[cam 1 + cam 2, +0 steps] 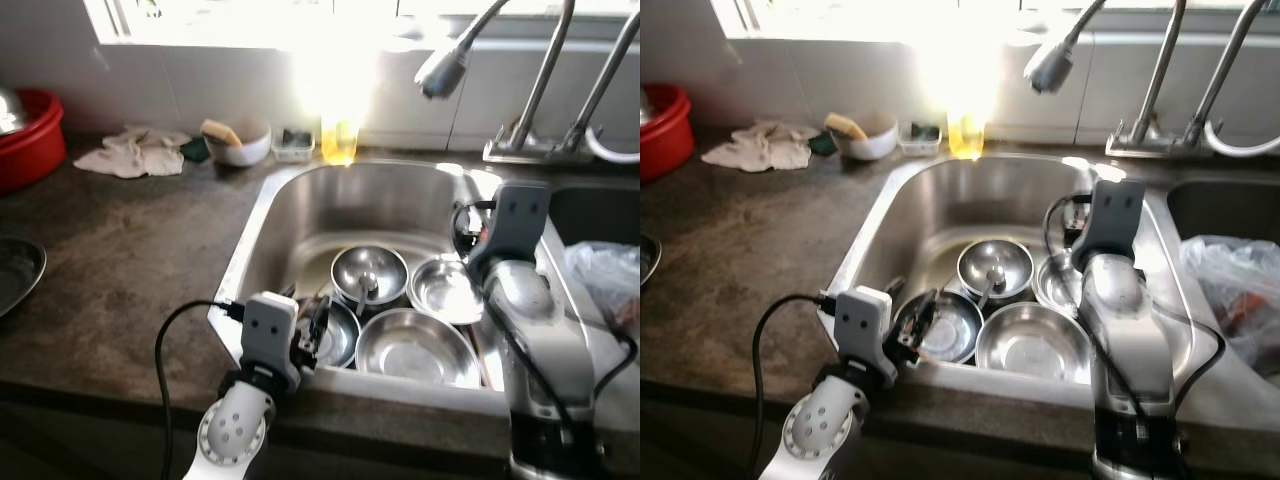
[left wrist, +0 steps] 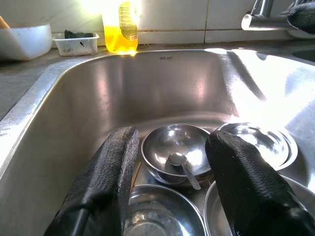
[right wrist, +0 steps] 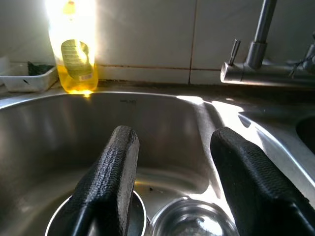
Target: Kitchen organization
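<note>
Dark stone tabletop surrounds a steel sink (image 1: 262, 215) whose floor holds four steel bowls, the middle bowl (image 2: 174, 147) carrying a spoon (image 2: 183, 166) with its handle toward the sink's front edge, while left tool (image 2: 172, 189) and right tool (image 3: 172, 184) hover open, empty.

**Steel, yellow and red at the counter**

The sink (image 1: 270, 215) is bright silver steel, and the four bowls (image 1: 369, 272) in it are the same mirror-like silver. The soap bottle (image 2: 120, 27) is clear yellow with a yellow-green label. The countertop (image 1: 120, 250) is mottled dark grey-brown. A basin (image 1: 28, 135) is red, a cloth (image 1: 132, 153) off-white, a small bowl (image 1: 240, 148) white. The gripper fingers (image 2: 106, 182) are black with a fine woven texture.
</note>
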